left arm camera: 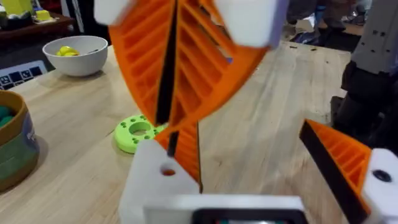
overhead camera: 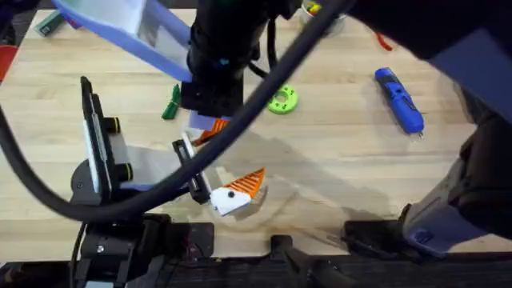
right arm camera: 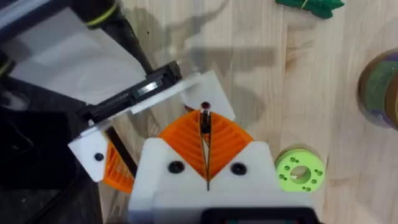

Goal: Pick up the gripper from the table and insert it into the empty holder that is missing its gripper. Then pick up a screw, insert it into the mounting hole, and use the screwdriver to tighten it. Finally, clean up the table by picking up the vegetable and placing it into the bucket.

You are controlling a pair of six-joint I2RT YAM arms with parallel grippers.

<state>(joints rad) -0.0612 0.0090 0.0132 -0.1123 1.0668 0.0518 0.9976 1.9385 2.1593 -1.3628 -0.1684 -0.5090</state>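
Wooden surface (overhead camera: 336, 160). Right claw (right arm camera: 204, 127) is pressed together on the small screw, right against the white angular plastic holder (left arm camera: 155, 180) under it; seating looks unfinished. Left claw (left arm camera: 249, 158) is spread. Left to do: screw, tightening, cleanup. Blue chunky screwdriver (overhead camera: 399, 99), dark green toy vegetable (overhead camera: 171, 103) and orange-rimmed round bucket (left arm camera: 12, 143) sit well apart from the right claw.

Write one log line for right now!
right gripper: jaws shut over white angular plastic holder | left gripper: jaws open | blue chunky screwdriver: lying free
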